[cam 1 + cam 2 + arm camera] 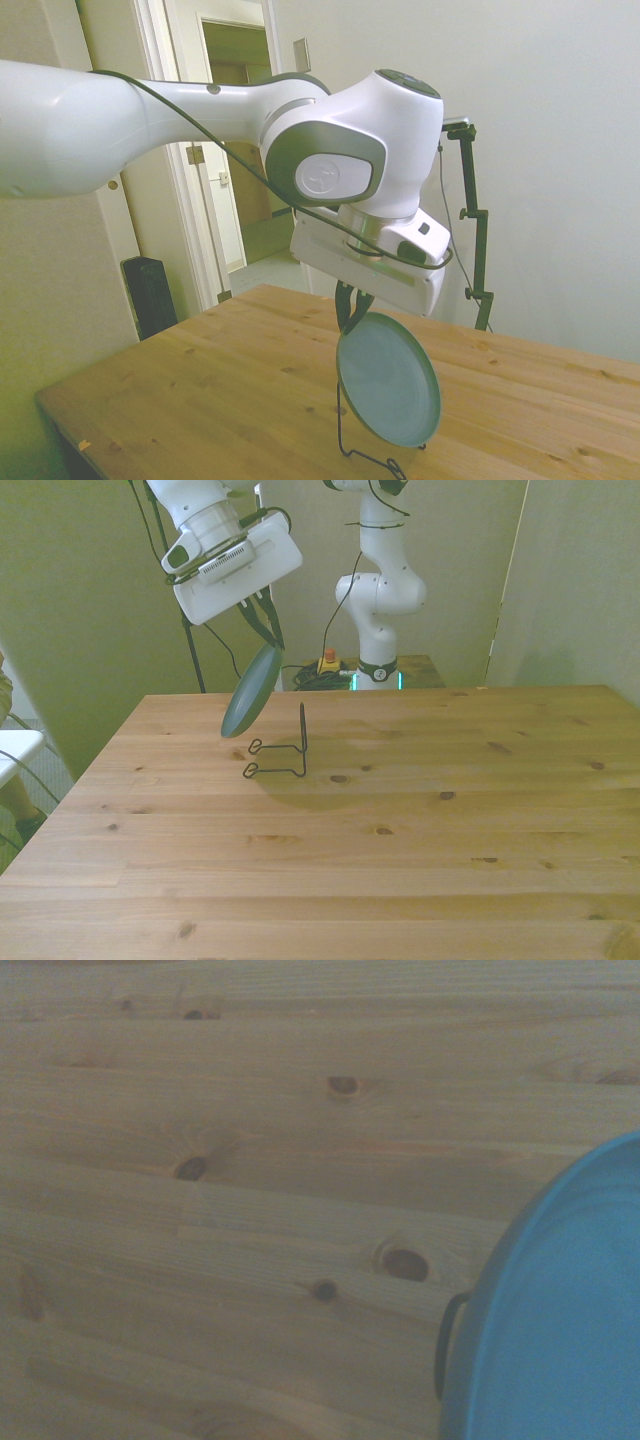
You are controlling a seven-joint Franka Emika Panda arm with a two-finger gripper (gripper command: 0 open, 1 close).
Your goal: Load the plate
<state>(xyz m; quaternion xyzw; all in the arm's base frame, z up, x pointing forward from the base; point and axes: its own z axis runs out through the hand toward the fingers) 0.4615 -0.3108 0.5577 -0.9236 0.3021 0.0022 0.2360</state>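
Currently your claw (350, 303) is gripping the plate (388, 379) by its upper rim, fingers closed, tilting it above the wire stand (283, 750) on the table (400, 830).

plate (251, 691) tilted above table (400, 830), beside wire stand (285, 750)

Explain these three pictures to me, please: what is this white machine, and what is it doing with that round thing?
It is a robot arm with a two-fingered pincer at its tip. One picture is taken from beside the wooden table, one from across it, and one from a small camera on the arm's wrist, looking down. The pincer grips a teal-green plate by its upper rim, so the plate hangs tilted in the air. Just beside it on the table stands a thin black wire stand. The plate is not yet resting in it.
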